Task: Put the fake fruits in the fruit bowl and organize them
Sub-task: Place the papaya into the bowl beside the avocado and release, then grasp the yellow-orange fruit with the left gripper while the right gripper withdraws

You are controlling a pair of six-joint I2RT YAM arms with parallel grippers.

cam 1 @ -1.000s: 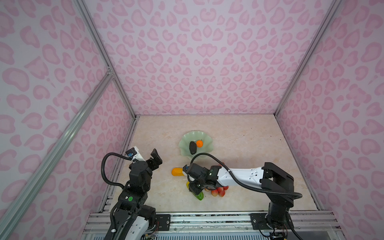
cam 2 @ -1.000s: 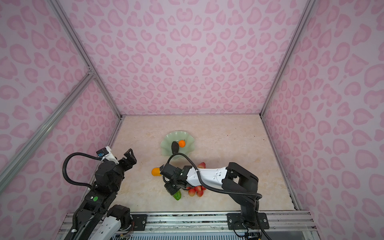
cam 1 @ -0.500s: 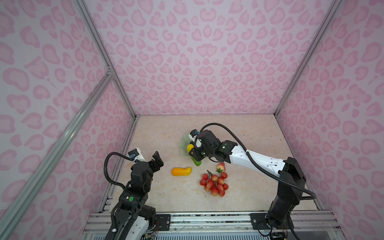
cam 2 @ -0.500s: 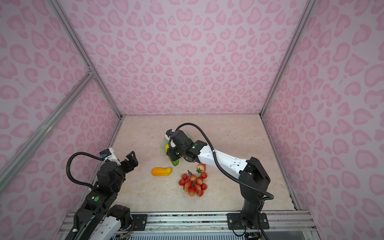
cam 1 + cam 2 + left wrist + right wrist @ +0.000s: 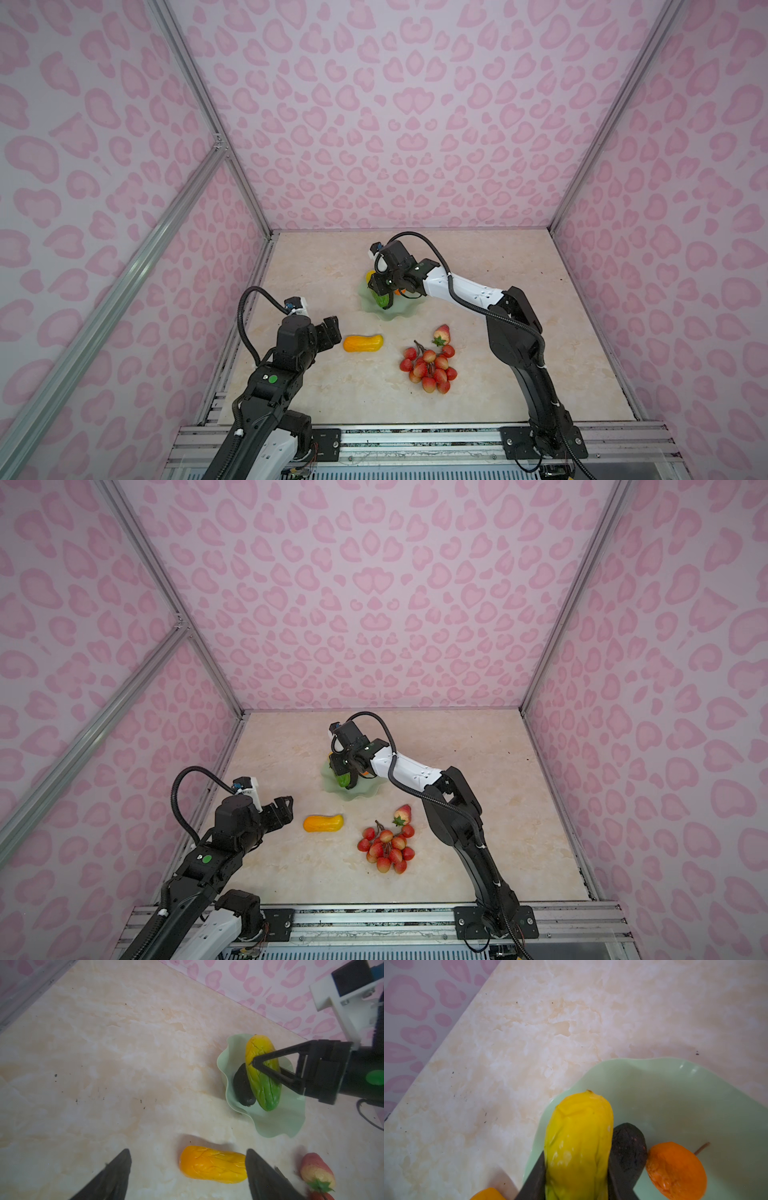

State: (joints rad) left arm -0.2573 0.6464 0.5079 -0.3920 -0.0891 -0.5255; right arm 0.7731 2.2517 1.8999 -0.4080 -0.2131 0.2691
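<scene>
Pink-spotted walls (image 5: 395, 124) enclose a marbled beige tabletop (image 5: 332, 395) — fruit bowl (image 5: 399, 313) near centre.

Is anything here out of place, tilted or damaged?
Nothing looks damaged or spilled. Three fruits lie outside the fruit bowl, on the table: the orange-yellow oblong, the strawberry and the berry bunch. The right gripper holds the yellow-green oblong slanted at the bowl's edge, beside the dark oval.
</scene>
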